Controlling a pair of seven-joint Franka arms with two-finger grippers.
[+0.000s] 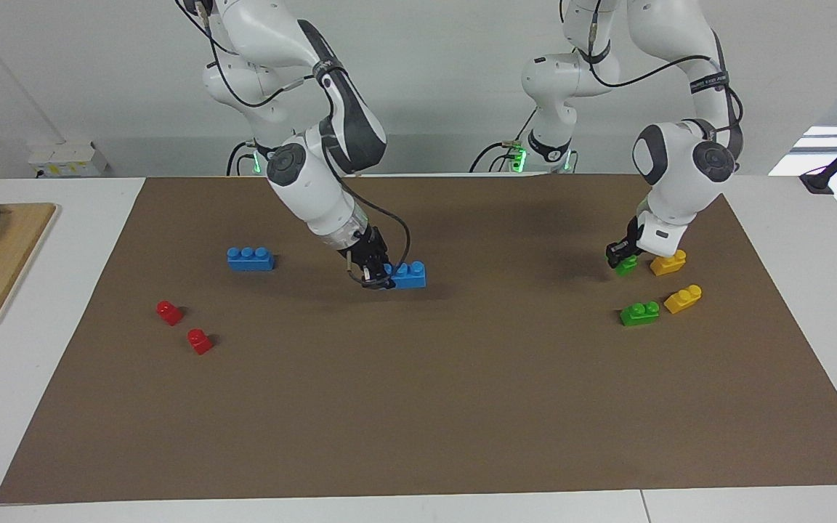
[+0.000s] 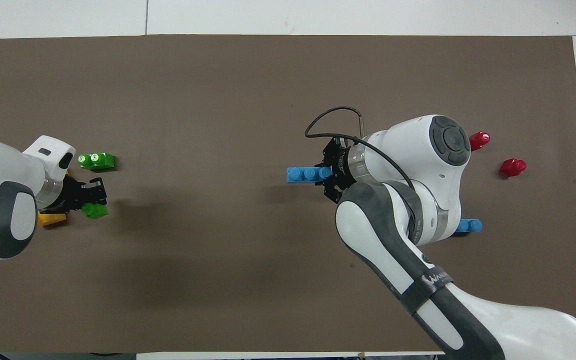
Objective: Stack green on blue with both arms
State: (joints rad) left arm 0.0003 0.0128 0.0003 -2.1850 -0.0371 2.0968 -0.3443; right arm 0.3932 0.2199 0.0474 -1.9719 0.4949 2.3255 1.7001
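Gripping one end of a blue plastic three-stud building brick [image 1: 410, 275], the right gripper [image 1: 375, 270] is clamped on it over the middle of the brown mat [image 1: 418, 407] that covers the counter [image 1: 789, 218]; the brick is held clear of the mat. Nearer the robots than this gripper, toward the right arm's end, the second blue three-stud brick [image 1: 250, 258] lies flat, with two small red one-stud bricks [image 1: 169, 312] farther out. At the left arm's end, the left gripper [image 1: 620, 256] is clamped on a small bright green two-stud brick [image 1: 627, 264], just beside a yellow two-stud brick [image 1: 668, 262]. Farther from the robots than this gripper lie the second green brick [image 1: 639, 313] and another yellow brick [image 1: 683, 298].
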